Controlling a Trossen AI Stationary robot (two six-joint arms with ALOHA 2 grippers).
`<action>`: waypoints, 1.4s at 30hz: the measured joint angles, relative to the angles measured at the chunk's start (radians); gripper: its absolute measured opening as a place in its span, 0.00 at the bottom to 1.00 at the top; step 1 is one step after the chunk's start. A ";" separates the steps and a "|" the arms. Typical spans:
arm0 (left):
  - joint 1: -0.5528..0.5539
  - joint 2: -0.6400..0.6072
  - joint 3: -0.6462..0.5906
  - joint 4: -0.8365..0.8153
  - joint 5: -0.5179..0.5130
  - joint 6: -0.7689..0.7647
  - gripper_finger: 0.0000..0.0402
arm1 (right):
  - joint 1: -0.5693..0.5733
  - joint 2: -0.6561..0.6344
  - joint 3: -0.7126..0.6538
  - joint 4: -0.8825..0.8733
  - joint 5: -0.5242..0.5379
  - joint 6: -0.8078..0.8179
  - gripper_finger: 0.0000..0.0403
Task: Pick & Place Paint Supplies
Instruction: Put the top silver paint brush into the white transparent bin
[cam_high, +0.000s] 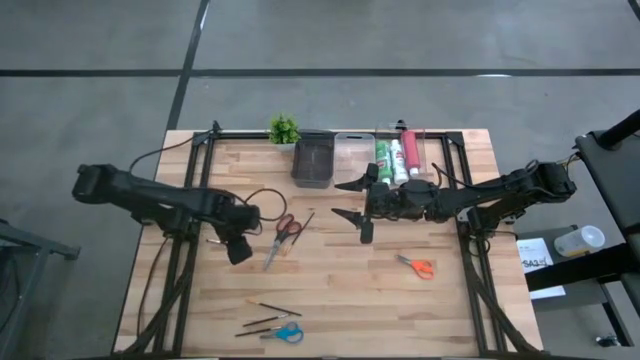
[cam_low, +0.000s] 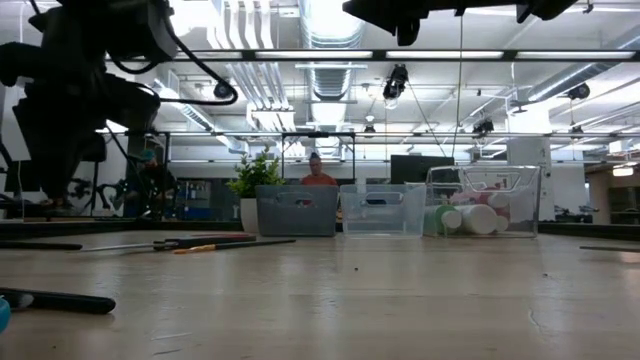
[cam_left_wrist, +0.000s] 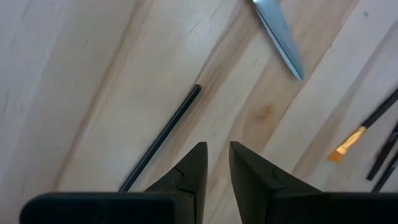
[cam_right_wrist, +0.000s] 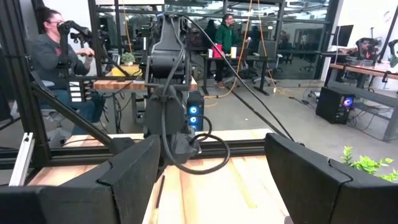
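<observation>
My left gripper (cam_high: 240, 250) hovers low over the wood left of the red-handled scissors (cam_high: 283, 233), fingers a narrow gap apart (cam_left_wrist: 214, 158), holding nothing. Its wrist view shows a thin dark brush (cam_left_wrist: 163, 135) ahead of the fingertips, a scissor blade tip (cam_left_wrist: 280, 37) and more brushes (cam_left_wrist: 364, 134). My right gripper (cam_high: 350, 201) hangs wide open (cam_right_wrist: 211, 168) above the table's middle, empty. Orange-handled scissors (cam_high: 416, 266) lie flat toward the near right. Blue-handled scissors (cam_high: 287, 333) and brushes (cam_high: 272, 310) lie near the front edge. Paint tubes (cam_high: 398, 158) lie in a clear bin.
Along the far edge stand a potted plant (cam_high: 284, 129), a dark grey bin (cam_high: 312, 161), a clear bin (cam_high: 352, 155) and the clear bin with the tubes (cam_low: 482, 205). Another brush (cam_high: 305, 222) lies by the red scissors. People show in the room beyond.
</observation>
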 joint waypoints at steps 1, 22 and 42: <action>0.000 0.005 0.000 0.002 -0.001 0.002 0.19 | 0.000 0.000 0.000 0.000 0.000 0.000 0.71; 0.000 0.016 0.000 0.013 -0.121 0.081 0.19 | 0.000 0.000 0.000 -0.002 0.000 0.000 0.71; -0.006 0.015 -0.074 0.057 -0.114 0.267 0.49 | 0.000 0.000 0.000 -0.002 0.000 0.000 0.71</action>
